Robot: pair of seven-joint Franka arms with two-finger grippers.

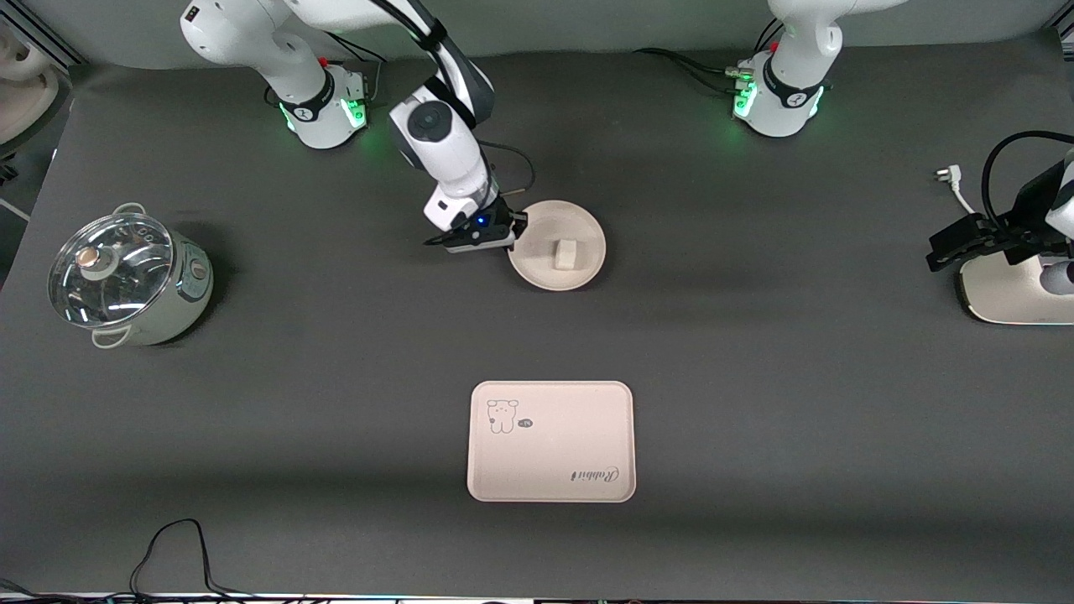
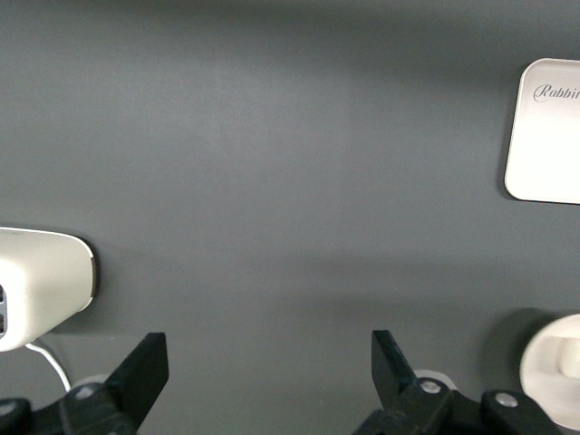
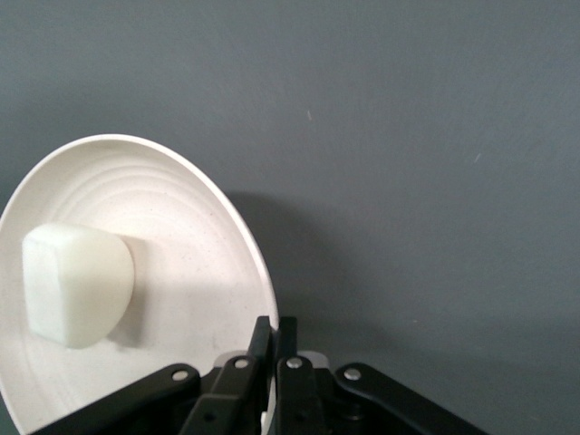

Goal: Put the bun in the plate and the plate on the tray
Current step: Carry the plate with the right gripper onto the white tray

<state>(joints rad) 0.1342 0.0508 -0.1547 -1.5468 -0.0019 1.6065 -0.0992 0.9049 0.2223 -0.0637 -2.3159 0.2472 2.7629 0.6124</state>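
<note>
The tray [image 1: 551,441] is laid flat nearest the front camera, about midway along the table's near edge, with the cartoon animal and the script printed on its bare surface; one of its corners is also seen in the left wrist view [image 2: 546,136].

Farther from the camera, near the middle of the table, the plate [image 1: 579,226] is found, well apart from the tray. The bun [image 1: 566,252] is seated in the plate, roughly at its centre, and is shown in the right wrist view [image 3: 77,284] resting against the plate's inner surface [image 3: 190,299]. The plate's rim toward the right arm's end is pinched between the fingers of the right gripper [image 1: 513,235], which are pressed close together on the thin edge [image 3: 269,362].

Toward the right arm's end of the table, a lidded pot [image 1: 126,277] with a glass lid is stood near the edge.

At the left arm's end, the left gripper [image 1: 952,245] is held over a white toaster [image 1: 1011,292], its fingers [image 2: 136,376] spread wide with nothing between them; the left arm is waiting. A white plug [image 1: 948,176] is lain on the table a little farther from the camera.
</note>
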